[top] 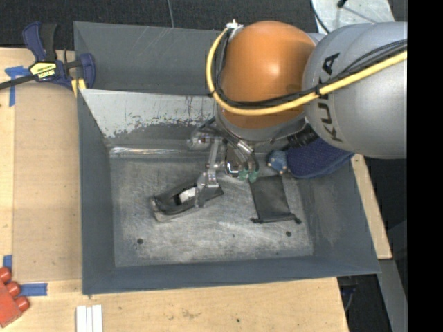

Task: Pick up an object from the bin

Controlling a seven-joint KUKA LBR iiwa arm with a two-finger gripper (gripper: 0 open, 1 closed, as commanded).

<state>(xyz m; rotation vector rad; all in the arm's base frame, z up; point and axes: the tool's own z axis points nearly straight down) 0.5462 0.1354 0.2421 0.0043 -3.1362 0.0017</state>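
On the floor of the bin (97, 206), left of centre, lay a dark elongated thing with a pale patch (181, 199), slanting up to the right. Its right end sat just under, perhaps touching, the low-hung pincer (216, 180); whether the pincer was spread or pressed together could not be told. To pick well, it would likely need to straddle that narrow end squarely and close firmly before lifting, staying clear of the flat black piece (271, 200) near its right.
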